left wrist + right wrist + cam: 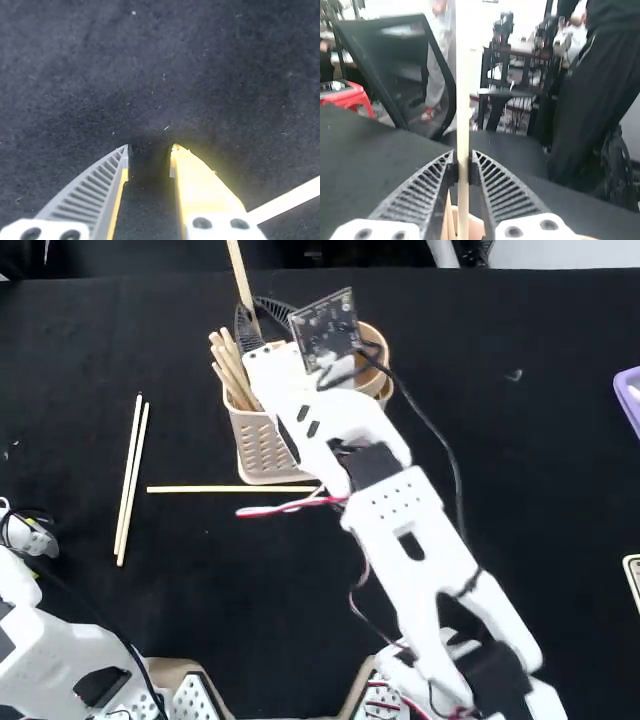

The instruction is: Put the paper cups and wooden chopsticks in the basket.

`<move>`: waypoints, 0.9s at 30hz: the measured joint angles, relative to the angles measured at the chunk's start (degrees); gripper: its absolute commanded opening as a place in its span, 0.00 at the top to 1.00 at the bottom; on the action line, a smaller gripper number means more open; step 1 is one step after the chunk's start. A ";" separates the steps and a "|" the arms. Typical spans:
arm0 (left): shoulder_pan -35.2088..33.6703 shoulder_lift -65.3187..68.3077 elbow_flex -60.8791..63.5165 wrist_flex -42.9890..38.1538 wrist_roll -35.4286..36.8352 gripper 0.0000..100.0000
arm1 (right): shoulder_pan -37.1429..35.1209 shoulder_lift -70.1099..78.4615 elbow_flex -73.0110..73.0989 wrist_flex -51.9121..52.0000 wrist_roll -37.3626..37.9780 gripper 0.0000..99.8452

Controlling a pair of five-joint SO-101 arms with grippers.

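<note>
Even overhead light leaves the black table (530, 470) dull and the white right arm (400, 520) glaring. A dark shadow pools under the left gripper (149, 150), with one finger (200, 185) lit bright yellow.

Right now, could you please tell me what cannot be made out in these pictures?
- High view: the right arm covers most of the paper cups in the basket; their number is unclear.
- High view: the held chopstick is cut off by the top edge.
- Left wrist view: a loose chopstick runs off the edge, partly behind the left gripper.
</note>
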 measured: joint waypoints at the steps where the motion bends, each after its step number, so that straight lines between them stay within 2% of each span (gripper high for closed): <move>1: 0.00 0.00 0.00 0.00 0.00 0.86 | 0.00 0.18 0.44 -0.53 0.00 0.99; 6: 0.88 0.00 0.00 0.00 0.00 0.86 | -0.09 0.18 5.98 -4.22 0.00 0.96; 10: 0.88 0.00 0.00 0.00 0.00 0.86 | -0.09 0.18 9.32 -4.75 0.00 0.82; 16: 0.88 0.00 0.00 0.00 0.00 0.86 | -0.18 -0.26 10.81 -5.10 0.00 0.84; 20: 0.88 0.00 0.00 0.00 0.00 0.86 | -0.09 -5.63 12.84 -4.84 -0.09 0.84; 23: 0.88 0.00 0.00 0.00 0.00 0.86 | -0.09 -14.24 12.92 0.88 -0.09 0.84; 27: 0.88 0.00 0.00 0.00 0.00 0.86 | -0.09 -29.80 12.92 14.59 -0.09 0.84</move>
